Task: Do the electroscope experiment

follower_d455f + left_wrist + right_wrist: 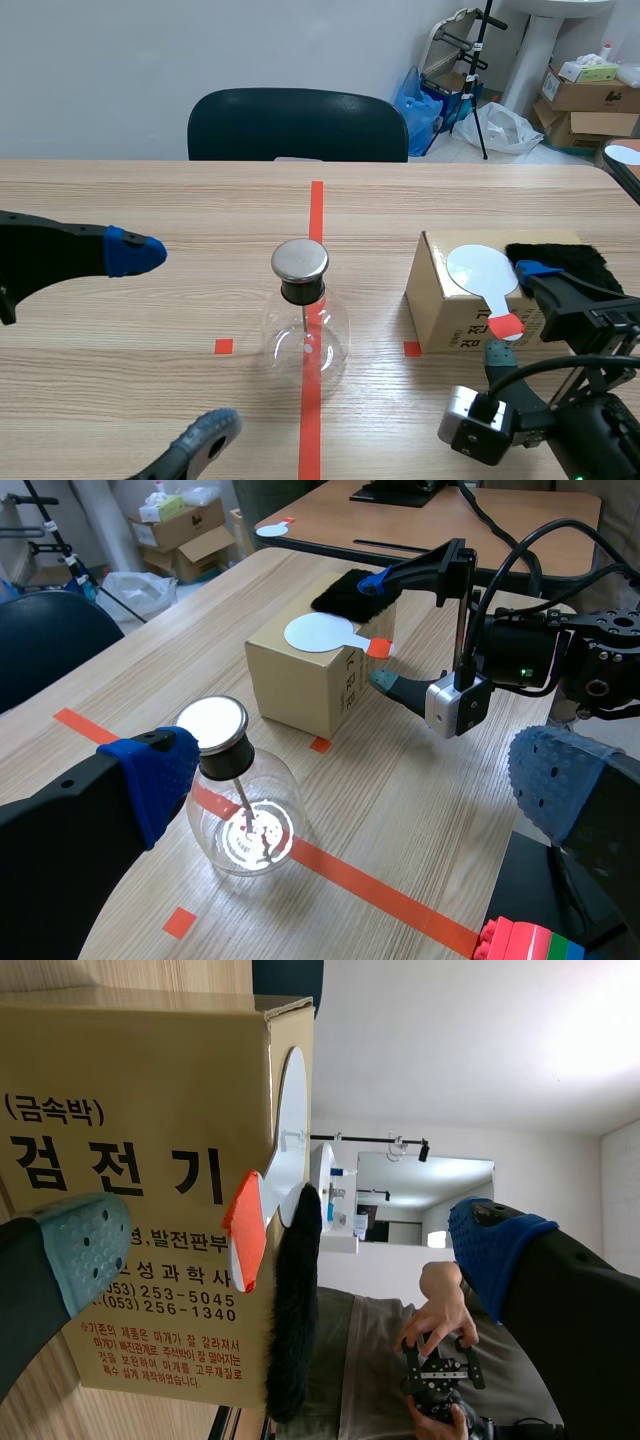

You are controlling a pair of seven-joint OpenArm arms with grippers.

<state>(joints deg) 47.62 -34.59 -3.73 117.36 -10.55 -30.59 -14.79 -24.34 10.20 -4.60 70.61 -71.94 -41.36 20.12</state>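
One electroscope point(305, 325), a round glass flask with a metal cap and a thin rod inside, is standing upright at the middle of the scene view, on the long orange-red tape line point(317, 205) running up the table point(150, 200). One cardboard box point(438, 305) is sitting at the right of the frame, well apart from the flask. It is carrying one white disc paddle point(478, 268) with an orange-red handle, which is sticking out over the box's near edge, and one black fur cloth point(565, 258) lying just beside the disc. Two tools are showing. The left tool point(180, 340) is coming in from the left edge with its fingers spread wide, one blue pad hanging at middle left and the other at the lower left, and the flask is standing just to the right of that gap, touching neither finger. The right tool point(513, 312) is hanging at the lower right against the box's front, also spread. In its own wrist view the paddle's handle and the cloth's edge are lying between its two fingers, with neither pad touching them. One dark chair point(297, 125) is standing beyond the table at the top centre.
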